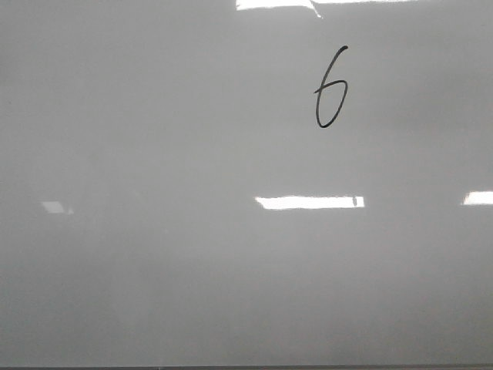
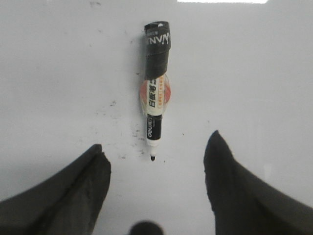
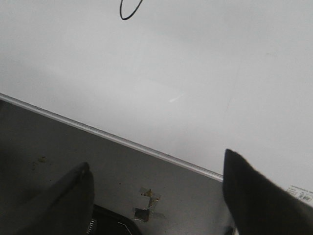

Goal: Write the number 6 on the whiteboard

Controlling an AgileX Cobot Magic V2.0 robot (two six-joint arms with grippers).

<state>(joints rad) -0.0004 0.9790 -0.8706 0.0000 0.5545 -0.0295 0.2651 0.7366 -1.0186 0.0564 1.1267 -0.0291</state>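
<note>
A thin black number 6 [image 1: 331, 89] is drawn on the whiteboard [image 1: 154, 231], upper right of the front view. A curve of its loop [image 3: 129, 12] shows in the right wrist view. In the left wrist view an uncapped black marker [image 2: 155, 93] lies on the board, tip toward my left gripper [image 2: 156, 156]. That gripper is open and empty, just short of the tip. My right gripper [image 3: 156, 169] is open and empty above the board's edge [image 3: 122, 139]. Neither gripper shows in the front view.
Bright rectangular glares [image 1: 308, 202] lie across the board. Small ink smudges [image 2: 134, 132] sit beside the marker. Off the board's metal edge is a grey floor [image 3: 58, 147] with a scrap of tape [image 3: 149, 196] and a dark object [image 3: 112, 225].
</note>
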